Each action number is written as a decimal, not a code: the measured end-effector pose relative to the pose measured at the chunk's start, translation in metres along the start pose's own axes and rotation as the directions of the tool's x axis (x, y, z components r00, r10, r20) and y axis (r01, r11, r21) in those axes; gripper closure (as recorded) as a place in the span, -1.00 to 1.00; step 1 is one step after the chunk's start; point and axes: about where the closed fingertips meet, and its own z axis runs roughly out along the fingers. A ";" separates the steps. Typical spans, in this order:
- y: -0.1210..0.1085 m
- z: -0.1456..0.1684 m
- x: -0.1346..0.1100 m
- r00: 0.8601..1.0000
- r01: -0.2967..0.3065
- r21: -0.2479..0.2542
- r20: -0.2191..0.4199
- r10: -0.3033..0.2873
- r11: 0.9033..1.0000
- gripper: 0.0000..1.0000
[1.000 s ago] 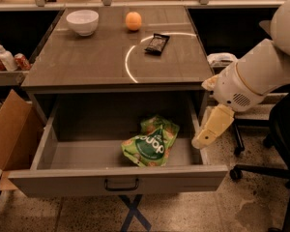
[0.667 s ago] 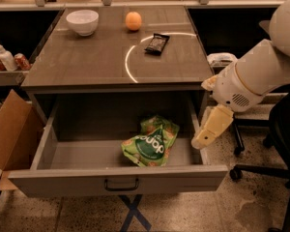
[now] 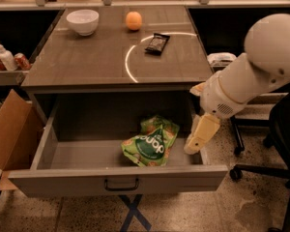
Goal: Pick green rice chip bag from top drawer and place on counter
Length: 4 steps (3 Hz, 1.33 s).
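The green rice chip bag point(image 3: 150, 143) lies crumpled on the floor of the open top drawer point(image 3: 118, 180), right of centre. The drawer is pulled far out, its dark bar handle facing me. My gripper point(image 3: 200, 135) hangs from the white arm at the drawer's right side wall, just right of the bag and apart from it. It holds nothing that I can see. The counter point(image 3: 87, 57), grey-brown with a thin white arc, lies above and behind the drawer.
On the counter stand a white bowl point(image 3: 82, 21), an orange point(image 3: 133, 20) and a small dark packet point(image 3: 157, 43). A cardboard box point(image 3: 9, 134) stands left of the drawer. A black office chair point(image 3: 280, 144) is at the right. Bottles point(image 3: 5, 58) sit on a left shelf.
My gripper has shifted slightly left and down, closer to the drawer's right wall and the bag. The bag and the drawer have not moved.
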 end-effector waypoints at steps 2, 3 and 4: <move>-0.014 0.047 0.007 0.993 0.116 -0.005 0.019 -0.116 0.993 -1.00; -0.022 0.062 0.010 0.990 0.136 -0.013 0.042 -0.136 0.991 -1.00; -0.030 0.080 0.010 0.986 0.157 -0.021 0.050 -0.156 0.987 -1.00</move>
